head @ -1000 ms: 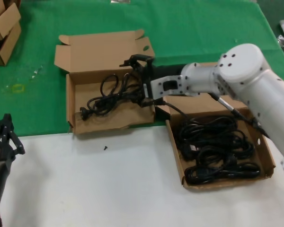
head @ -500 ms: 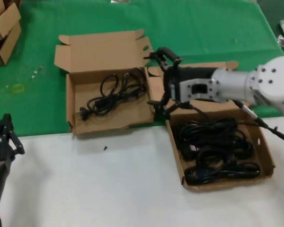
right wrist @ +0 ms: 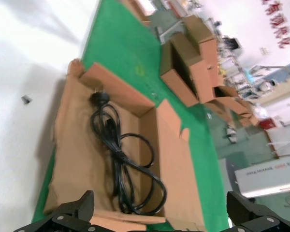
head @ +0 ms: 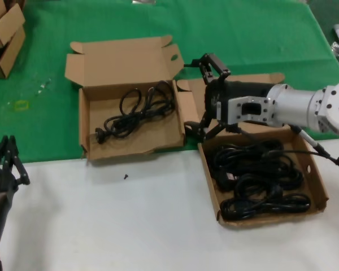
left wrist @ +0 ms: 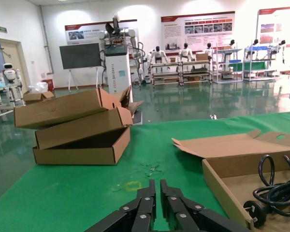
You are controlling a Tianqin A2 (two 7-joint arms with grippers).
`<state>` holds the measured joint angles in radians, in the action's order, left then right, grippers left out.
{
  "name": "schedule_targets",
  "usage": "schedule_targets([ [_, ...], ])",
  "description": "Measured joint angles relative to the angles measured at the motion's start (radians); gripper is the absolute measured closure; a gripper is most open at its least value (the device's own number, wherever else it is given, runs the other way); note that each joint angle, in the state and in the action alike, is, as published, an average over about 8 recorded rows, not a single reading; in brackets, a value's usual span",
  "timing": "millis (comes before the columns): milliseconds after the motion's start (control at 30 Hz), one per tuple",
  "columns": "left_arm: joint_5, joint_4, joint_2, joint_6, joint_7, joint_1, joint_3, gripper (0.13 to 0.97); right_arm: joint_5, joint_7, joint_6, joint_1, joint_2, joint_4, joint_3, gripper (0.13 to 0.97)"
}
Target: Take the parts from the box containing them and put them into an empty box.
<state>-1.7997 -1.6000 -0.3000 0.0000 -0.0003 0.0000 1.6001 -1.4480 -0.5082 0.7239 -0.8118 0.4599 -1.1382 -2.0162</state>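
Two open brown boxes lie side by side. The one with the low uneven front edge [head: 130, 148] holds a single black power cord [head: 133, 110], also seen in the right wrist view as a looped cord [right wrist: 117, 151] inside that box [right wrist: 70, 145]. The box with the straight front wall [head: 212, 186] holds several coiled cords [head: 260, 175]. My right gripper [head: 195, 93] hovers open between the two boxes, over their adjoining walls, with nothing in it. My left gripper [head: 5, 149] is parked at the near left, shut [left wrist: 157, 186], beside the one-cord box [left wrist: 222, 188].
Small stacked cartons [head: 3, 34] stand at the far left on the green mat [head: 243, 28]; they also show as cartons [left wrist: 77, 130] in the left wrist view. A tiny dark scrap [head: 125, 176] lies on the white table in front of the boxes.
My right gripper has pulled back to the right, out of the uneven-edged box toward the fuller box, leaving the cord lying there. The left arm has barely shifted.
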Motion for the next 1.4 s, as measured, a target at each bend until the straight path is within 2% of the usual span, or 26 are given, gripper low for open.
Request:
schedule_targets([
  [200,0.000,0.000,0.000,0.000,0.000,0.000,0.000,0.916,-0.018,0.025,-0.036,0.041,-0.008,-0.023,0.021,0.132],
  [467,0.000,0.000,0.000,0.000,0.000,0.000,0.000,0.805,-0.053,0.076,-0.109,0.122,-0.024,-0.069,0.063,0.129],
  [600,0.000,0.000,0.000,0.000,0.000,0.000,0.000,0.805,-0.072,0.104,-0.148,0.166,-0.033,-0.094,0.085,0.129],
  [867,0.000,0.000,0.000,0.000,0.000,0.000,0.000,0.624,-0.110,0.158,-0.225,0.253,-0.050,-0.144,0.130,0.129],
  [900,0.000,0.000,0.000,0.000,0.000,0.000,0.000,0.624,-0.114,0.165,-0.235,0.264,-0.052,-0.150,0.135,0.129],
  [1167,0.000,0.000,0.000,0.000,0.000,0.000,0.000,0.401,-0.152,0.220,-0.313,0.351,-0.069,-0.200,0.180,0.129],
  [1200,0.000,0.000,0.000,0.000,0.000,0.000,0.000,0.401,-0.157,0.226,-0.323,0.362,-0.071,-0.206,0.186,0.129],
  [1400,0.000,0.000,0.000,0.000,0.001,0.000,0.000,0.281,-0.185,0.267,-0.381,0.428,-0.084,-0.243,0.219,0.129],
])
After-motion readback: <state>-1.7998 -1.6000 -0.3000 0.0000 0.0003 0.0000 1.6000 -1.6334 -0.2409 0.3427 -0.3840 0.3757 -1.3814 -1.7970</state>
